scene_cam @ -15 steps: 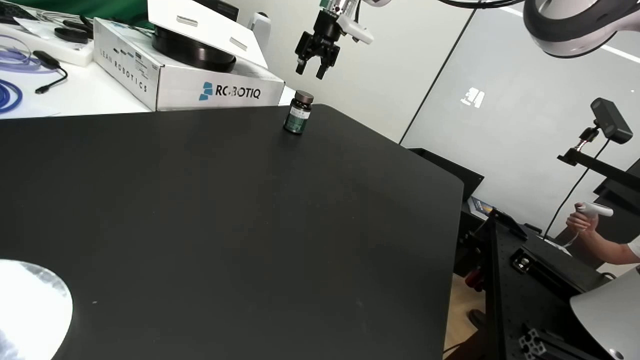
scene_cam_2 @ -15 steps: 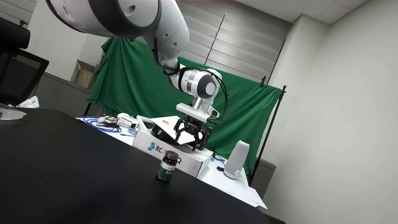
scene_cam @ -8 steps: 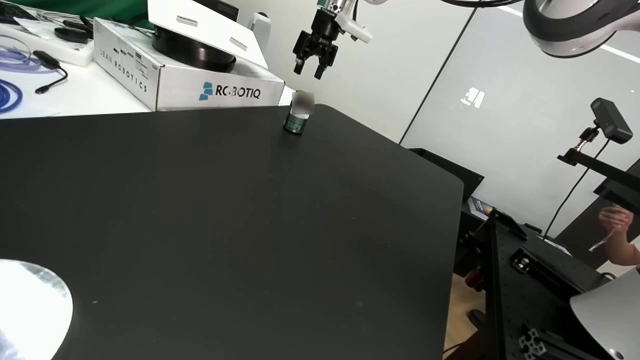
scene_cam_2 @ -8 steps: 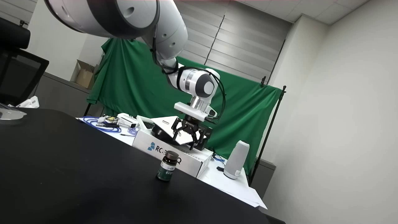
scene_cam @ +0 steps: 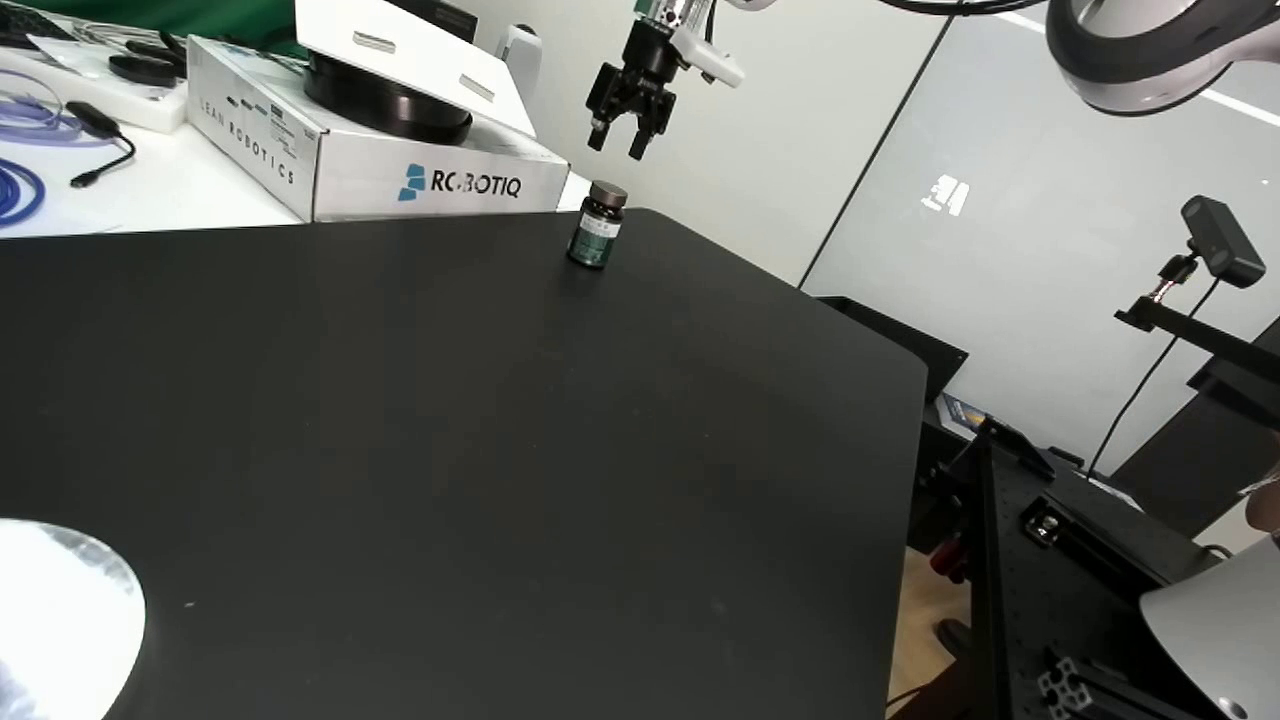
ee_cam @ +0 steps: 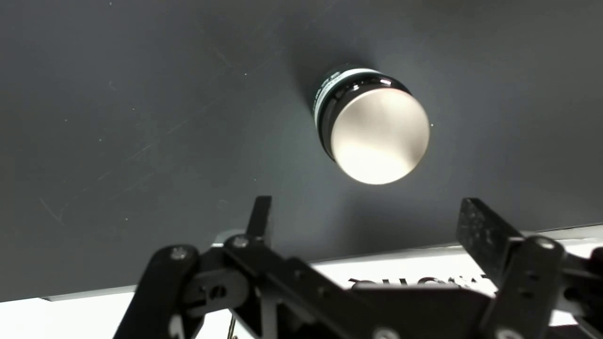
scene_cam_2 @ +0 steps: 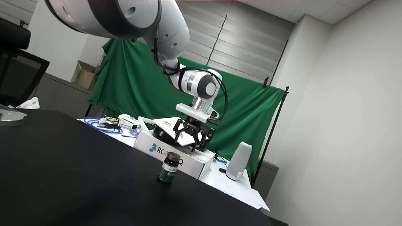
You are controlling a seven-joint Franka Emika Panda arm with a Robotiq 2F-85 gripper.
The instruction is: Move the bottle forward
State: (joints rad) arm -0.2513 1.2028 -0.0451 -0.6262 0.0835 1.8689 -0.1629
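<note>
The bottle is small, with a dark green body, a white label band and a brownish cap. It stands upright on the black table near its far edge and shows in both exterior views [scene_cam: 596, 228] [scene_cam_2: 168, 169]. In the wrist view its shiny cap [ee_cam: 379, 136] faces the camera, ahead of the fingertips. My gripper is open and empty, above and apart from the bottle, in both exterior views [scene_cam: 618, 146] [scene_cam_2: 185, 144]. In the wrist view the gripper [ee_cam: 366, 199] has its fingers wide apart, with nothing between them.
The black table [scene_cam: 480, 420] carries the bottle. Behind it, a white Robotiq box [scene_cam: 440, 190] sits on a white table with a black round part and white panel on top. A white round object [scene_cam: 60, 620] is at the table's near left. A grey-white device [scene_cam_2: 239, 161] stands behind.
My gripper and arm have shifted slightly left in both exterior views since a second ago and hold still over the last half second. The bottle has not moved. A person's hand at the right has withdrawn.
</note>
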